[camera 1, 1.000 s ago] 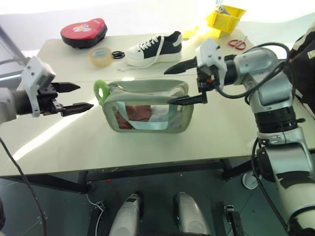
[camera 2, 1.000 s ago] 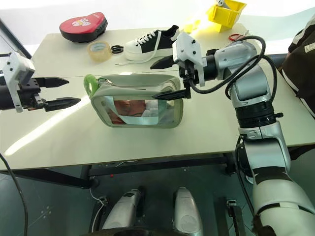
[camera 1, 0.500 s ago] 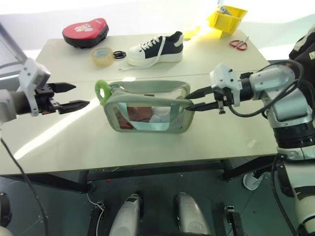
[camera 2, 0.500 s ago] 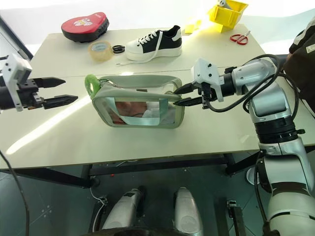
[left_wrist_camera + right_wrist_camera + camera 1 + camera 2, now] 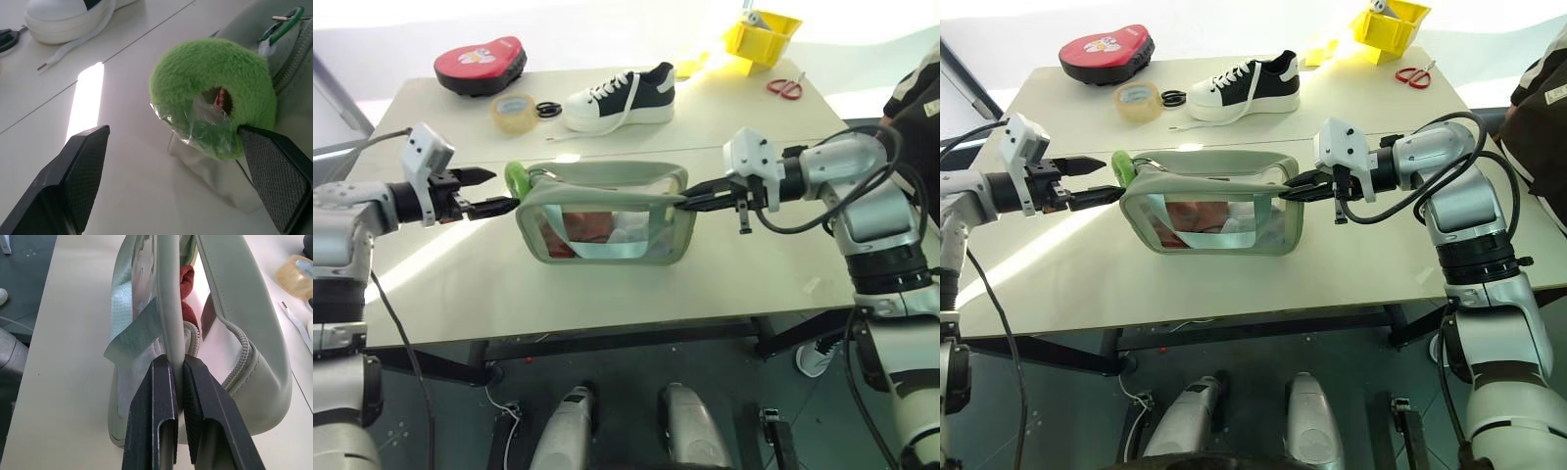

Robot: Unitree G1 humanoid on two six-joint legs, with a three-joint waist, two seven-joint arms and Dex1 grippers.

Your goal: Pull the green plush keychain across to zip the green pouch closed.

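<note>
Change on the right: a second before, the right gripper (image 5: 693, 200) had stood wide open over the right end of the green pouch (image 5: 607, 211); it had since dropped and clamped shut on that end, its two black fingers (image 5: 161, 401) pinching the pouch's pale rim edge between them.
Change on the left: the left gripper (image 5: 497, 191) had come in from well left of the pouch to just beside the green plush keychain (image 5: 516, 179); its fingers remained as far apart as before.
Left gripper state: open, holding nothing; in the left wrist view the fuzzy ring (image 5: 215, 93) sat between and beyond the two pads (image 5: 83, 166), nearer one pad, contact with it unclear.
Pouch: lay lengthwise on the table (image 5: 607, 284) near its middle, zipper open along the top, red contents visible through the clear window.
Keychain place: at the pouch's left end, upright, a bit of clear wrap on it.
Surroundings: a tape roll (image 5: 513, 111), a black-and-white shoe (image 5: 622, 95), a red case (image 5: 481, 63), scissors (image 5: 785, 86) and a yellow bin (image 5: 762, 35) lay at the far side, well apart.
Obstruction: nothing lay between the left gripper and the keychain.
</note>
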